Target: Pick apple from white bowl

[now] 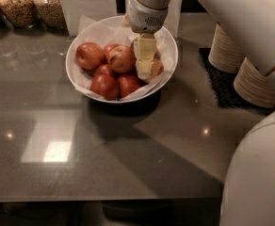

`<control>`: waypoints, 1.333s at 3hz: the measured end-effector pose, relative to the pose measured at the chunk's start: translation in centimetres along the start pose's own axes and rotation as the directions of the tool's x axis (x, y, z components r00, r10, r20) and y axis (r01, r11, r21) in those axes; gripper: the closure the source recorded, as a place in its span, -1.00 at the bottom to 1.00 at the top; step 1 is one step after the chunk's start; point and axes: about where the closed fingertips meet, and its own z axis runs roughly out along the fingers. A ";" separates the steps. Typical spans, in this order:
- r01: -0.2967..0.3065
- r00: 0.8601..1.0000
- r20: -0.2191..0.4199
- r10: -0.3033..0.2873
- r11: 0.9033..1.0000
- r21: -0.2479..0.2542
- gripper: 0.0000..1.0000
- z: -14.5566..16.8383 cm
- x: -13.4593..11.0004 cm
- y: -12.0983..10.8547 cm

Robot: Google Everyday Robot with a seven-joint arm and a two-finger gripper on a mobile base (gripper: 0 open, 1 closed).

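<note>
The white bowl [76, 72], lined with crinkled white paper, stands on the dark counter at the back centre and holds several apples. The large red-orange apple [121, 59] with a yellowish blush lies near the bowl's middle. A similar big red apple [89, 55] lies at its left, and smaller deep-red ones [104, 86] lie in front. My gripper [144, 64] reaches straight down into the bowl's right half. It sits just right of the large apple and partly covers a paler yellow-tan apple [155, 68]. It hides whatever is directly under it.
Two stacks of beige disposable bowls [260, 81] stand at the right on a black mat [221, 81]. Jars of grains [20, 6] line the back left. A white upright panel [88, 6] stands behind the bowl. My arm's white body [255, 173] fills the lower right.
</note>
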 end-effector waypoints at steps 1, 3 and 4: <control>0.000 1.000 0.000 0.000 1.000 0.000 -1.00 0.0 0.0 0.0; 0.080 0.997 0.021 -0.079 0.997 -0.022 -1.00 2.0 -3.0 -2.8; 0.080 0.997 0.025 -0.079 0.997 -0.011 -1.00 2.1 -3.2 -3.2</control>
